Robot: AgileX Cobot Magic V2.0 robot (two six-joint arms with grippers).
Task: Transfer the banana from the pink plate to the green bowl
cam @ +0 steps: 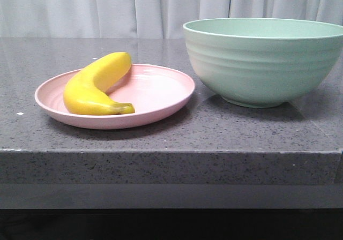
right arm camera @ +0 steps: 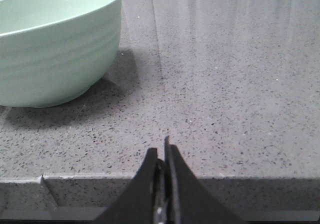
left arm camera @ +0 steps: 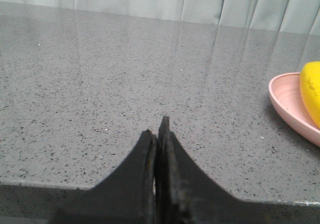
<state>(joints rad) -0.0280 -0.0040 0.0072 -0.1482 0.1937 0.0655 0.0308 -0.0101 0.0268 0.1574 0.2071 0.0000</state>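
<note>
The yellow banana lies on the pink plate at the left of the grey stone table. The green bowl stands just right of the plate and is empty as far as I can see. Neither gripper shows in the front view. My left gripper is shut and empty, low at the table's front edge, left of the plate and the banana. My right gripper is shut and empty at the front edge, right of the bowl.
The grey speckled table has a thick front edge with a step below it. White curtains hang behind the table.
</note>
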